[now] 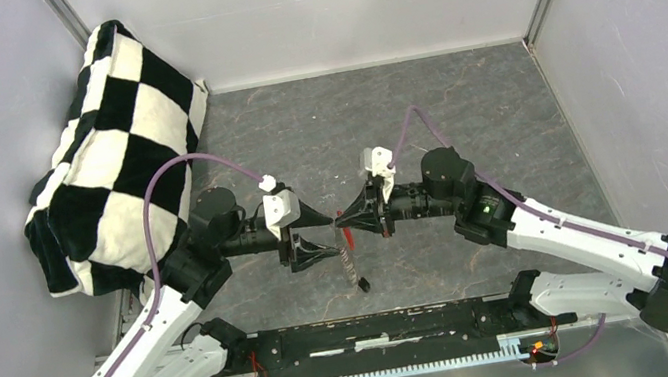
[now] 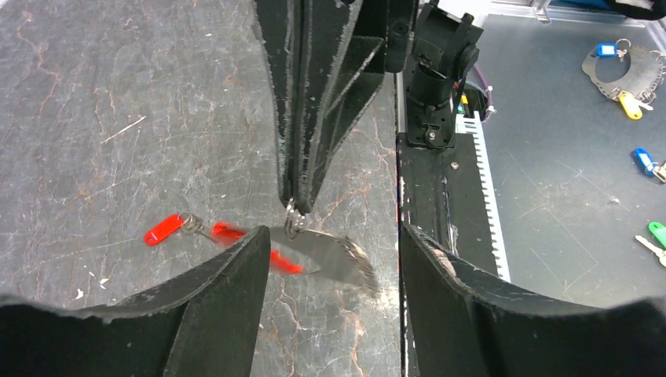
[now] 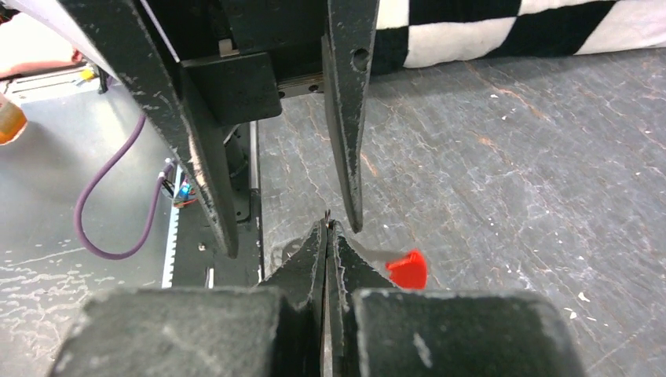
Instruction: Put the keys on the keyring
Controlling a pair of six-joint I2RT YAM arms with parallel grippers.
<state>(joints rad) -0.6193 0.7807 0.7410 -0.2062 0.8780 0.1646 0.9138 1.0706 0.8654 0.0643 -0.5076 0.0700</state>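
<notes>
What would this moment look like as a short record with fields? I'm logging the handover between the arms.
keyring: hangs between the arms, red band above grey chain
right gripper: shut on the keyring's top
left gripper: open, tips facing the right gripper
red key head: just below the gripper tips
cushion: checkered, at the far left of the table

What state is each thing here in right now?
Left claw: open, holding nothing.
Right claw: shut, pinching the keyring's small metal loop.
Keyring: hanging from the right claw, blurred.
Black key: at the keyring's lower end.
Red key: joined to a small ring; hanging or lying, cannot tell.
</notes>
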